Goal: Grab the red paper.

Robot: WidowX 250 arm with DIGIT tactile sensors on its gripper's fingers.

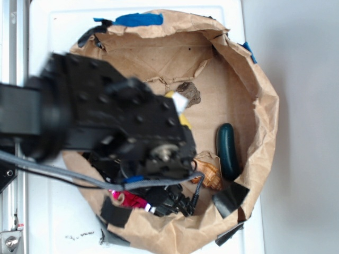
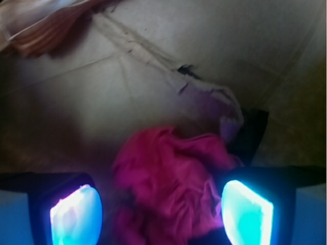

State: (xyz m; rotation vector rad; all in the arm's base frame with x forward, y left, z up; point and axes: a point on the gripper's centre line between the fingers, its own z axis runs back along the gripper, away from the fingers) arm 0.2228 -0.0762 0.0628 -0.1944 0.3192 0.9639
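Where the paper is: the red paper (image 2: 171, 186) sits low inside the brown paper bag (image 1: 254, 79), near the bag's front edge. In the exterior view only a sliver of it (image 1: 128, 199) peeks out from under the black arm (image 1: 106, 121).

Gripper: spread wide. The gripper (image 2: 161, 212) has one glowing blue pad (image 2: 76, 214) on each side of the wad, and neither looks to be pressing on it yet. So lined up, not grabbed.

Risk 1, shallow bite: the wad is crumpled and puffy, so if the pads close on just the top folds I'd guess it tears or slides out on the lift.

Risk 2, bag liner: the bag floor is creased right behind the wad. Going too deep could pinch brown paper along with the red and drag the whole bag up.

Risk 3, neighbours: black tape bits (image 1: 230, 198) and a dark patch (image 2: 253, 135) lie close by, so a sloppy close might snag one.

Not a worry: the dark green thing (image 1: 228, 151) and the tan shell-like piece (image 1: 208, 172) sit off to the side, well apart.

Can't tell: any string on the wad, too blurry.
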